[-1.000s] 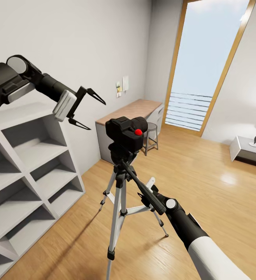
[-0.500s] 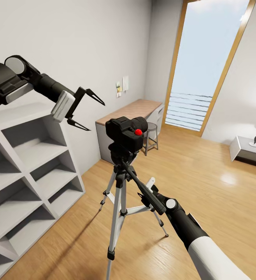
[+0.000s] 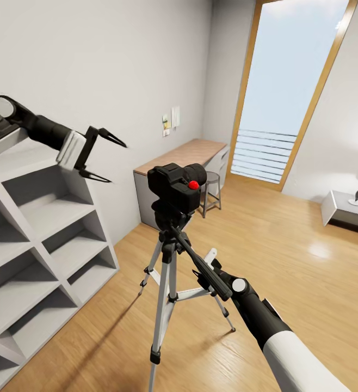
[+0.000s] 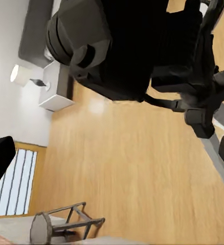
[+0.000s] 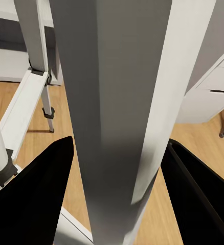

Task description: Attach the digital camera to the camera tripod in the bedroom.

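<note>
Head view: the digital camera (image 3: 176, 187) is sitting on the head of the camera tripod (image 3: 168, 272) near the middle of the picture, its red button facing the robot, with the tripod standing on the wood plank floor (image 3: 288, 261) of the bedroom. The tripod's long black pan handle (image 3: 198, 261) is slanting down toward five o'clock. The right arm is reaching up from five o'clock, forearm stretched straight at the tripod; the right gripper (image 5: 117, 204) is showing in the right wrist view with its two black fingers spread wide on either side of a silver-grey tripod leg (image 5: 125, 102), and whether they are touching it cannot be told. The left arm is stretching in from nine o'clock, slanting down to the right above the white cube shelf (image 3: 43, 239), and the left gripper (image 3: 102, 155) is gaping wide and empty, well apart from the camera, at its ten o'clock. In the left wrist view the camera (image 4: 122, 46) is looming close. Beyond, a desk (image 3: 184, 158) and a grey stool (image 3: 211, 190) are standing at twelve o'clock, beside the tall window (image 3: 293, 92).
</note>
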### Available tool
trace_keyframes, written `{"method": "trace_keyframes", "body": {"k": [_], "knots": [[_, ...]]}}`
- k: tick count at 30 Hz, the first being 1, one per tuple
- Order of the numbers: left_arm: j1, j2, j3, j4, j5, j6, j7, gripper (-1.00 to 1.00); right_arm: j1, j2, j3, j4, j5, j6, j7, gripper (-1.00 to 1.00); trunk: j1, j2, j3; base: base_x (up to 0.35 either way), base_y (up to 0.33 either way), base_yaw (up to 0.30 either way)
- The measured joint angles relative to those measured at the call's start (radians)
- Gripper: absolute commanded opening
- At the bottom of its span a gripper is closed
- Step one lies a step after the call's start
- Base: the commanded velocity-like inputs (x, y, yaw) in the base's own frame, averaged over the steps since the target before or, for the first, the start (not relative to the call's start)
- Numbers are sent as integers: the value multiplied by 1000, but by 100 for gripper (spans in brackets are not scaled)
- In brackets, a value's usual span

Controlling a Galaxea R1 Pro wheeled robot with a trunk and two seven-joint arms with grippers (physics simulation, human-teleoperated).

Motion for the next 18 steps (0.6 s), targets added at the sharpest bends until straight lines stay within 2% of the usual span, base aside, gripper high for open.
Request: {"method": "trace_keyframes", "body": {"k": [3,4,6,8,10,11,17,18], "knots": [[21,4,0,49,46,19,0,100,0,0,-1,0,0,-1,1,-100,0,0,0,0,0,0],[21,4,0,49,47,20,0,100,0,0,-1,0,0,-1,1,-100,0,0,0,0,0,0],[45,6,0,72,88,44,0,100,0,0,-1,0,0,-2,2,-100,0,0,0,0,0,0],[79,8,3,90,147,79,1,100,0,-1,-5,0,-1,-2,1,-100,0,0,0,0,0,0],[118,12,12,105,222,116,1,100,0,-1,-5,0,-1,-3,2,-100,0,0,0,0,0,0],[118,12,13,105,223,117,1,100,0,-1,-6,0,-1,-3,2,-100,0,0,0,0,0,0],[228,66,79,136,471,216,25,100,0,-1,-6,0,-1,-4,3,-100,0,0,0,0,0,0],[228,67,80,136,473,216,25,100,0,-1,-6,0,-1,-4,3,-100,0,0,0,0,0,0]]}}
